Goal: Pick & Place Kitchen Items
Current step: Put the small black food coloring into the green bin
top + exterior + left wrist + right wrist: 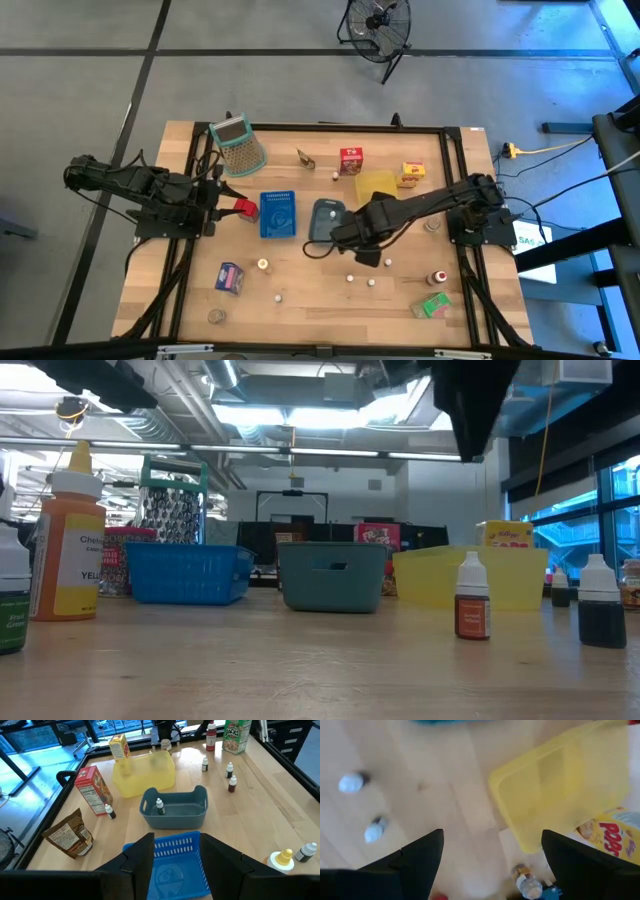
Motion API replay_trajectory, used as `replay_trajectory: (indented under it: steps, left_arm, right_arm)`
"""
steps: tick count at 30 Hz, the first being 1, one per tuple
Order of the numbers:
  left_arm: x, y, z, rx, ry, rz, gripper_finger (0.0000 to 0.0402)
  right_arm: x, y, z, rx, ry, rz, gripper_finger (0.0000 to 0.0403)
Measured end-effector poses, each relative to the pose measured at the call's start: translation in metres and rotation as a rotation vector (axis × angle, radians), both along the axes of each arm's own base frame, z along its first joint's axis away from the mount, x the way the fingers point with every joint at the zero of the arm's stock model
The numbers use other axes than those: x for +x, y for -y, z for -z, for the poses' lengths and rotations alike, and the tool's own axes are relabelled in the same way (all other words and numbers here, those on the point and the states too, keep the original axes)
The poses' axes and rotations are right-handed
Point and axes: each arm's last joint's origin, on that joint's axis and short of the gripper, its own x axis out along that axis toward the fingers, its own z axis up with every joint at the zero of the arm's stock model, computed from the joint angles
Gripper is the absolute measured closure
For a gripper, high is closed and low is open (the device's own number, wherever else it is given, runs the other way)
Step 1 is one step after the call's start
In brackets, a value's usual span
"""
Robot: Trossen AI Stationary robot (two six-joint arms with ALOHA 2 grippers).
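Kitchen items lie scattered over the wooden table: a red carton (351, 160), a yellow carton (411, 175), a blue-purple carton (230, 277), a green carton (434, 305), a red-capped bottle (438, 277) and small bottles (371, 282). My right gripper (492, 865) hangs open, pointing down over bare table beside the yellow tray (560, 785), near the table's middle (362, 248). My left gripper (175, 860) waits open at the table's left, in front of the blue tray (177, 865), with nothing between its fingers.
The blue tray (277, 214), a grey-blue tray (327, 218) with one small bottle (160, 806) standing in it, and the yellow tray (375, 186) stand mid-table. A green-rimmed grater (238, 145) and a brown bag (305, 158) stand at the far side. Bare wood lies near the front edge.
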Motion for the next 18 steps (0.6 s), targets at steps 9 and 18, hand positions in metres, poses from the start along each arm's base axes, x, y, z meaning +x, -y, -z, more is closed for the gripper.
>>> replay_trajectory:
  steps: [9,18]
  left_arm:
    - [0.000,0.000,0.000,0.000,0.000,0.000,0.0251]
    - [0.000,0.000,0.000,0.000,-0.001,0.000,0.0252]
  right_arm:
    - [-0.011,0.004,-0.022,-0.071,0.054,-0.184,0.0064]
    - [-0.073,0.021,-0.082,-0.070,0.312,0.011,0.0064]
